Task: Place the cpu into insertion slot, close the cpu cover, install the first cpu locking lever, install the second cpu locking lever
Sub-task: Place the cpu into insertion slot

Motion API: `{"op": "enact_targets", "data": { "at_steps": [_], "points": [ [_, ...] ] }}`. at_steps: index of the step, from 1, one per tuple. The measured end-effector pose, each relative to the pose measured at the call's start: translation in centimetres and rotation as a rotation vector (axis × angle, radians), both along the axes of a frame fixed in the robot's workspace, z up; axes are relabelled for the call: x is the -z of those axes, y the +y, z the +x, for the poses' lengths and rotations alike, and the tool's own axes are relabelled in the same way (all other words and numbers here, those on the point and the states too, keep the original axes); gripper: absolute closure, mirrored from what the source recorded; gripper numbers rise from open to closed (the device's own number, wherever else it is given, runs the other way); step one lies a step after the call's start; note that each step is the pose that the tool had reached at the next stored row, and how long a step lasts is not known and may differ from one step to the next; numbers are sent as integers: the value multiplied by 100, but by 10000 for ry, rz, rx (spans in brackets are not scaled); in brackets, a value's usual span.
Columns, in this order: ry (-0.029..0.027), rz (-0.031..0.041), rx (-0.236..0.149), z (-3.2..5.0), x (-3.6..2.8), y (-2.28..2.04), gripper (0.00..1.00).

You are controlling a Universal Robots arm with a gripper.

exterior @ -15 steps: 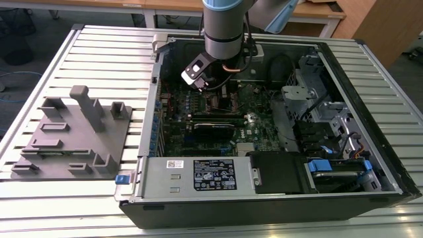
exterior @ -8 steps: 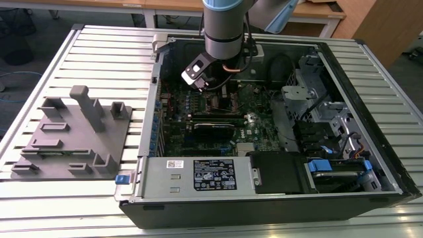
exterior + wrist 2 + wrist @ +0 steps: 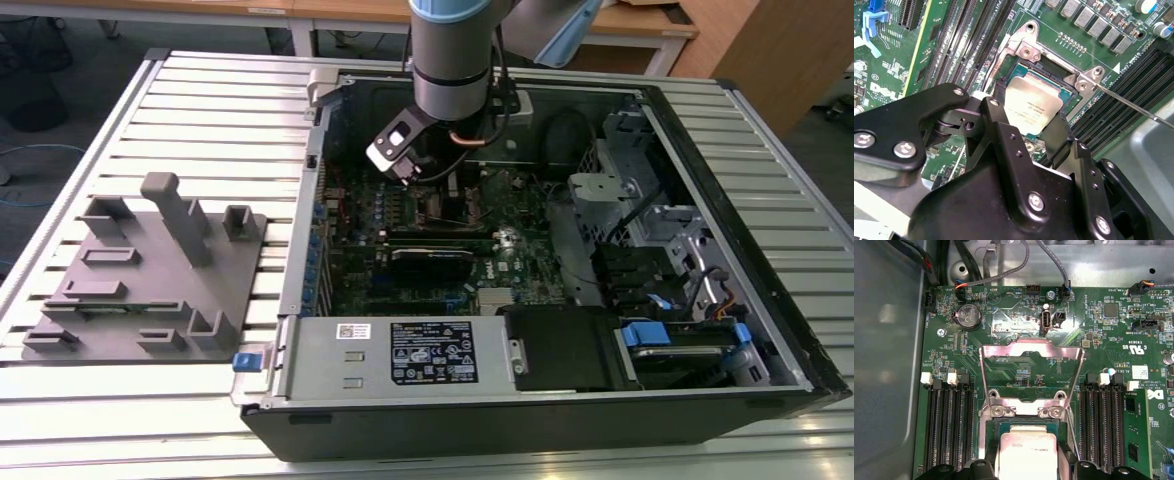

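One claw: my gripper [image 3: 1029, 119] reads as clamped on the cpu [image 3: 1033, 102], a black finger [image 3: 997, 114] on each opposite edge; I judge the side hold keeps its underside free for the contacts
Chip: roughly level, directly over the insertion slot [image 3: 1029, 423] and near it; I cannot tell whether it is seated yet
Cover: cpu cover [image 3: 1031, 347] stands swung up on its hinge, apart from the fingers, so the slot is open from above
Lever: locking lever [image 3: 1134, 103] is a thin rod lying out to one side, off the slot
Edges: slot rim leaves the chip little slack; memory slots [image 3: 946, 430] flank both sides, near the fingers
Room: bare board beyond the cover; case wall [image 3: 884, 365] well apart
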State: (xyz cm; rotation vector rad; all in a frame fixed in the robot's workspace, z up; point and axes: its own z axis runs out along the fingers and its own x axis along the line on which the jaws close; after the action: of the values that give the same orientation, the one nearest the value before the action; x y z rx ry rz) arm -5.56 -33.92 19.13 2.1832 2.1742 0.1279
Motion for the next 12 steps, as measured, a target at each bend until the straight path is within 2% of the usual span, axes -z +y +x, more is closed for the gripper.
{"op": "enact_targets", "data": {
  "at_steps": [12],
  "points": [
    [-2,2,0,0,-21,2,46]
  ]
}}
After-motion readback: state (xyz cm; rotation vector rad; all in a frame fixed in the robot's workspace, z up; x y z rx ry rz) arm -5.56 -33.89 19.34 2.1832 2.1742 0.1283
